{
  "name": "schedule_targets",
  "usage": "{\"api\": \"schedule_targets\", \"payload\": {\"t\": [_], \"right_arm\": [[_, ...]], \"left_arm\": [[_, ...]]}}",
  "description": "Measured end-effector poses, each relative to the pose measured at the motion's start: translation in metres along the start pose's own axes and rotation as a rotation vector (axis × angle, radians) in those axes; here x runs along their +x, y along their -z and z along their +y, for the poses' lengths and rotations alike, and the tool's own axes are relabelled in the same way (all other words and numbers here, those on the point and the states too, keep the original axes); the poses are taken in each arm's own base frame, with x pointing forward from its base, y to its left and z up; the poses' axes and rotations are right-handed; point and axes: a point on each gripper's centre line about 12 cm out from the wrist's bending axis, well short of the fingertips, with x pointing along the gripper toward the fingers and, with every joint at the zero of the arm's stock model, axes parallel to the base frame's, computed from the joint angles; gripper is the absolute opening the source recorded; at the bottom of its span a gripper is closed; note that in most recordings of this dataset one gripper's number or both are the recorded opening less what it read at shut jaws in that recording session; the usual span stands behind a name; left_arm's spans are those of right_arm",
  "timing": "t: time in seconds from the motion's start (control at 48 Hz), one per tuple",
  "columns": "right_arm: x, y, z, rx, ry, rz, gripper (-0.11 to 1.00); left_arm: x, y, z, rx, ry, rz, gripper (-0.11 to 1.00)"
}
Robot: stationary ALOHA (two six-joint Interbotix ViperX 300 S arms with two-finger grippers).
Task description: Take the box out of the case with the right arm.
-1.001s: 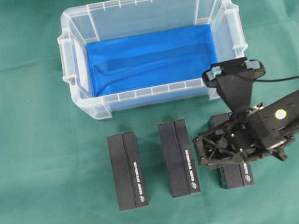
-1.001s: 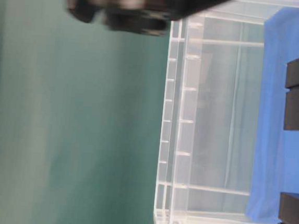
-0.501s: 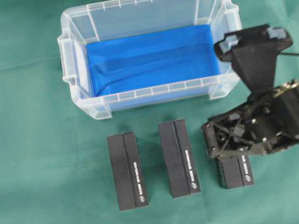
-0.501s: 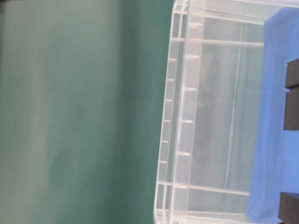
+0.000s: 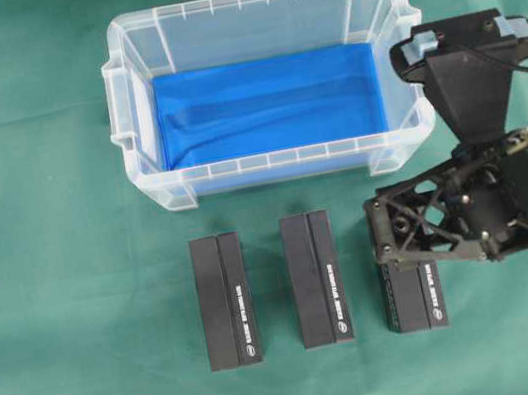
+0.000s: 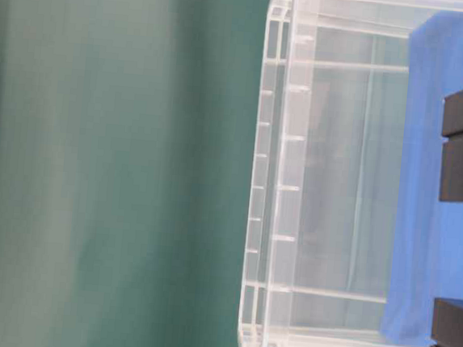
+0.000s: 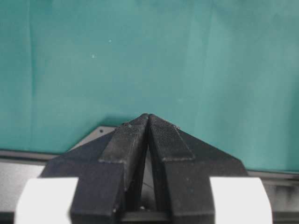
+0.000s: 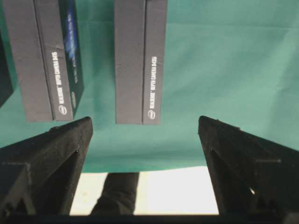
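Right gripper (image 5: pixel 380 236) hangs above the green cloth (image 5: pixel 77 290), lattice fingers (image 8: pixel 51 149) spread wide, nothing between them. Directly under its tips lies the nearest box (image 5: pixel 415 297), a pair of dark slabs side by side, partly covered by the gripper in the overhead view. Two more pairs lie further out to the gripper's side: the middle box (image 5: pixel 316 278) and the far box (image 5: pixel 225 300), well apart from each other, all three in a row.

Writing on the box spines, white on dark: the right wrist view reads "REALSENSE DEPTH CAMERA D435", with a small round logo at the spine's end that reads as Intel's. One box face there shows a blue print, too blurred to read.

The case (image 5: pixel 151 191) sits beyond the gripper, near but apart from it, its floor lined in bright blue, no box visible inside.

Left gripper (image 7: pixel 148 122): fingertips pressed together, holding nothing, over bare cloth.
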Motion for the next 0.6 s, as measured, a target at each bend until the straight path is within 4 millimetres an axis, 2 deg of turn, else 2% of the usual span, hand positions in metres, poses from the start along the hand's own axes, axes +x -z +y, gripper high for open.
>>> {"api": "schedule_targets", "payload": {"t": [0.104, 0.292, 0.605], "right_arm": [[0.001, -0.001, -0.004, -0.008, 0.003, -0.003, 0.87], [0.002, -0.01, -0.023, -0.003, 0.0, 0.0, 0.87], [0.003, -0.022, -0.073, 0.009, -0.02, 0.01, 0.87]], "left_arm": [[0.0, 0.0, 0.0, 0.002, 0.0, 0.0, 0.0], [0.001, 0.0, 0.0, 0.002, -0.001, 0.003, 0.0], [0.002, -0.001, 0.0, 0.0, -0.002, 0.008, 0.0]]}}
